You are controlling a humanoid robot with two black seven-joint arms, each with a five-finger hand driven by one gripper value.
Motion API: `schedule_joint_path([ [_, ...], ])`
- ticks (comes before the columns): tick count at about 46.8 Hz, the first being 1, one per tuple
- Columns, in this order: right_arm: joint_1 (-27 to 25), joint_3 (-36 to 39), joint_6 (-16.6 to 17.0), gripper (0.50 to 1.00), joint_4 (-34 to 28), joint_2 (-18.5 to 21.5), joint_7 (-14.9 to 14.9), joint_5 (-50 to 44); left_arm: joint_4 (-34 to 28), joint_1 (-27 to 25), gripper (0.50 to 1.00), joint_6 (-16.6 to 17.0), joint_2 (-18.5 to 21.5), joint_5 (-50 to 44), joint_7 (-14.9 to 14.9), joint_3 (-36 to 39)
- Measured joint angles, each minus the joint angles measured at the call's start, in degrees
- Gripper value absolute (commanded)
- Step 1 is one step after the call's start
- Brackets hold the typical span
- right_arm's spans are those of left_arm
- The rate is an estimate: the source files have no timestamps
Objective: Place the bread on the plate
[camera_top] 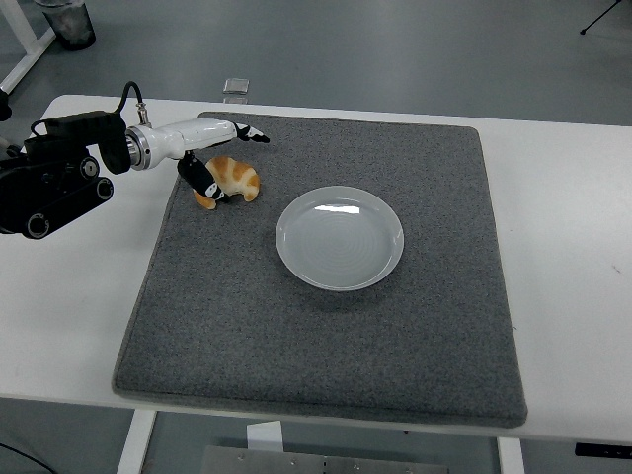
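Note:
A golden croissant (238,179) lies on the grey mat (326,336), near its far left corner. An empty white plate (339,238) sits on the mat to the right of the bread, about a hand's width away. My left hand (219,158) reaches in from the left edge and hovers at the bread. Its long fingers (247,133) stretch out just behind the croissant, and the black thumb (203,184) rests against its left end. The fingers are spread and not closed around the bread. The right arm does not show.
The mat covers most of the white table (563,197). A small clear object (236,87) lies at the table's far edge. A dark bin (67,22) stands on the floor at the top left.

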Motion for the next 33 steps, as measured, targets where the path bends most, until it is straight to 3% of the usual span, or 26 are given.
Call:
schedule_joint_path([
  [12,0.0,0.0,0.0,0.952,0.0,0.0,0.0,0.0,3.6,0.0,0.99,2.3,-1.9,0.2,0.1,0.1],
  [33,0.0,0.0,0.0,0.952,0.0,0.0,0.0,0.0,3.7,0.4,0.973,2.4,-3.0,0.2,0.3,3.1],
])
